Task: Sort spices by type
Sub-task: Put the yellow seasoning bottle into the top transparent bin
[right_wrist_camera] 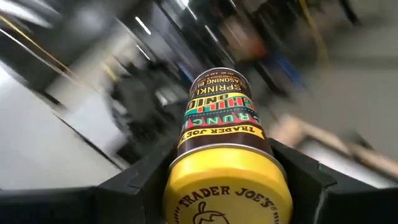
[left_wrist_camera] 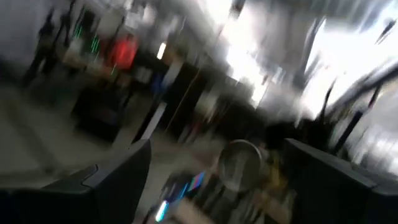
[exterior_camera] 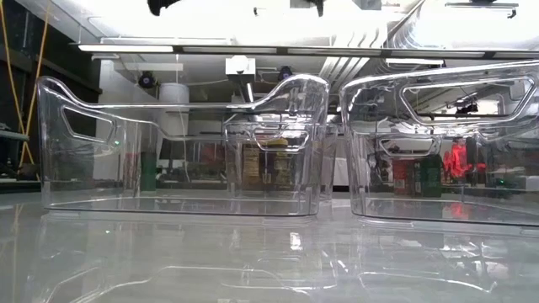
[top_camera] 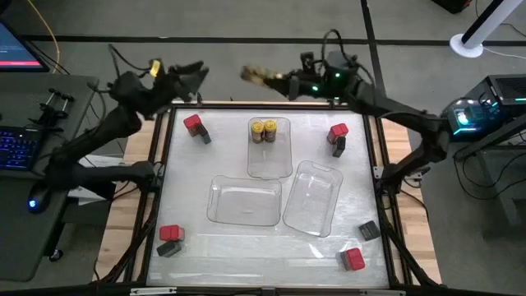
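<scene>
Right gripper (right_wrist_camera: 227, 180) clamped on a yellow-lidded jar (right_wrist_camera: 222, 149) beyond the table's far edge, above the far clear tray (top_camera: 269, 160) with two matching jars (top_camera: 263, 130); left gripper (left_wrist_camera: 217, 174) spread wide, empty, far left.

Bright light comes from lamps up on the ceiling in the low view; it washes the top of that picture white; the shiny table (exterior_camera: 269, 252) throws the light back in pale streaks; the clear trays (exterior_camera: 181, 143) glint along their edges. From above, the table looks evenly lit with soft shadows. The left wrist view is smeared all over; in the right wrist view the yellow-lidded jar (right_wrist_camera: 227, 155) is sharp but the room behind is streaky.
</scene>
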